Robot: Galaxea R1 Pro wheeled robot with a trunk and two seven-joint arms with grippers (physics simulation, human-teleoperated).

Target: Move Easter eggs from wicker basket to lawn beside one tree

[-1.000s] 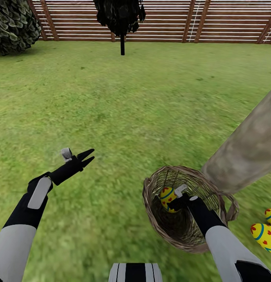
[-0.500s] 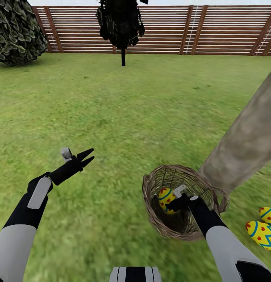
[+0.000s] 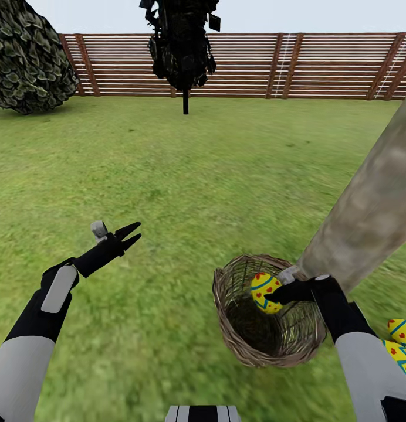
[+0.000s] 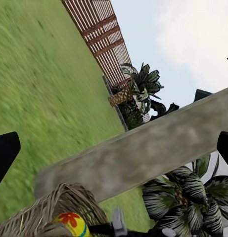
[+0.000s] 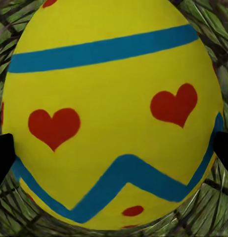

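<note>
- Easter egg [image 3: 265, 291], the last one in the wicker basket [image 3: 244, 337], sits pinched in my right hand [image 3: 274, 295] near the rim on the tree [image 3: 367, 217] side.
- I judge the grip shallow; clipping the weave could knock it loose or tip the basket.
- Two eggs [image 3: 402, 343] lie by the tree, beyond my arm; open lawn [image 3: 185, 176] lies on the basket's far side.
- My left hand [image 3: 131, 233] hangs open, well away from the basket.

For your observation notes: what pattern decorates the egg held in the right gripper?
Bright yellow Easter egg with blue straight and zigzag bands and red hearts; clearest in the right wrist view.
</note>
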